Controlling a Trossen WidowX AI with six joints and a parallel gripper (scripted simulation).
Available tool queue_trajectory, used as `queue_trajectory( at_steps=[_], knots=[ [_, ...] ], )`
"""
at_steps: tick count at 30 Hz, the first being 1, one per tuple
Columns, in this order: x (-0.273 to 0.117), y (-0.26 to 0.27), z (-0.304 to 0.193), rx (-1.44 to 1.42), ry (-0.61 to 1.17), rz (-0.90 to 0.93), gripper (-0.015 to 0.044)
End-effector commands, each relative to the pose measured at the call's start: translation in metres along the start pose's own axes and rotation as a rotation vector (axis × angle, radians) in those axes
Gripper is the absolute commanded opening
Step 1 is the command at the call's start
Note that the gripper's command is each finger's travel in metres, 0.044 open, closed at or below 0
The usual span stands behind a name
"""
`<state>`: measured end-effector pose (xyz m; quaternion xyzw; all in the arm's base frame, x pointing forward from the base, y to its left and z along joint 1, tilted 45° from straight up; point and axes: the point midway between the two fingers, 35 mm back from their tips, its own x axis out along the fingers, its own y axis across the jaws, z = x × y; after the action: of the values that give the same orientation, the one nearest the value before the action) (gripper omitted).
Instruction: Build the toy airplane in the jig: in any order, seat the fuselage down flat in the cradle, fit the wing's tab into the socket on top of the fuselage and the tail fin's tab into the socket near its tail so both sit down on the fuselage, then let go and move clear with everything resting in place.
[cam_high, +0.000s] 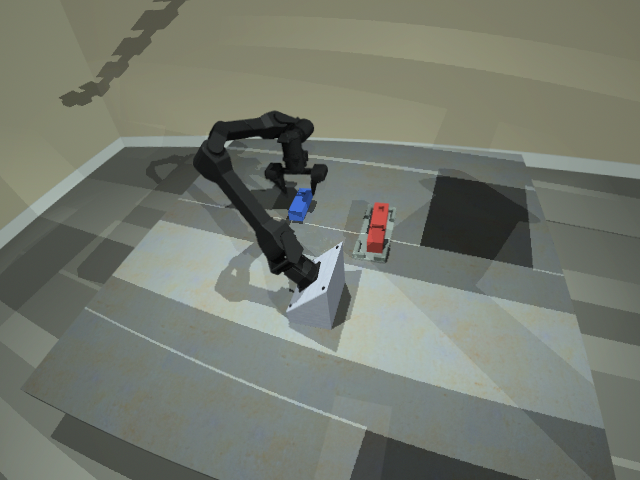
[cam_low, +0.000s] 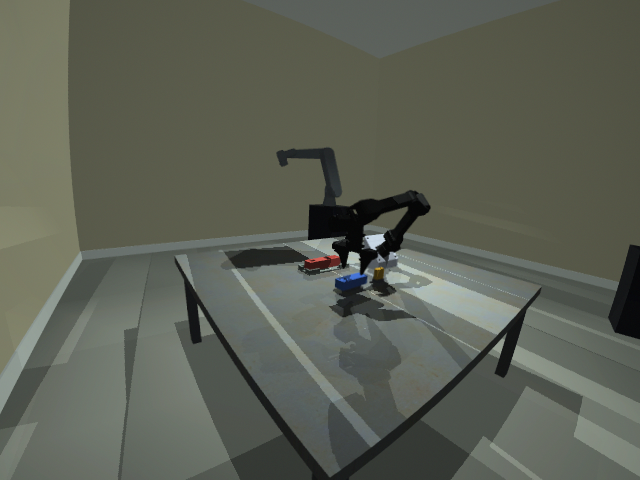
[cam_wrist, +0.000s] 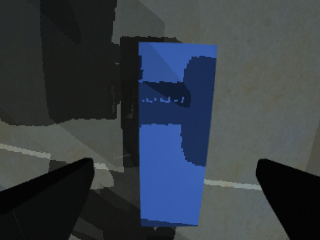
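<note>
The red fuselage lies lengthwise in the pale cradle jig and looks level, with its sockets facing up. The blue wing is a long block on the table, apart from the jig. My gripper is open and empty above the wing. In the wrist view its fingers stand on either side of the wing's lower half, with gaps. The wing's tab does not show clearly. The small yellow tail fin stands beyond the wing in the exterior view; it is hidden in the top view.
The white wedge-shaped arm base stands near the jig. The tail fin is between the wing and this base in the exterior view. My arm arches over from the base to the wing. Dark shadows cross the table around the wing.
</note>
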<state>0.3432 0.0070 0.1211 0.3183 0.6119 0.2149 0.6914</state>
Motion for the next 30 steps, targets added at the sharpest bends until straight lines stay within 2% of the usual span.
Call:
queue_trajectory(
  at_steps=[1,29,30],
  knots=[
    [0.006,0.0,-0.001,0.006,-0.003,0.004,0.044],
    [0.048,0.001,-0.001,0.006,-0.003,0.006,0.044],
    [0.048,0.001,-0.001,0.006,-0.003,0.006,0.0414]
  ],
)
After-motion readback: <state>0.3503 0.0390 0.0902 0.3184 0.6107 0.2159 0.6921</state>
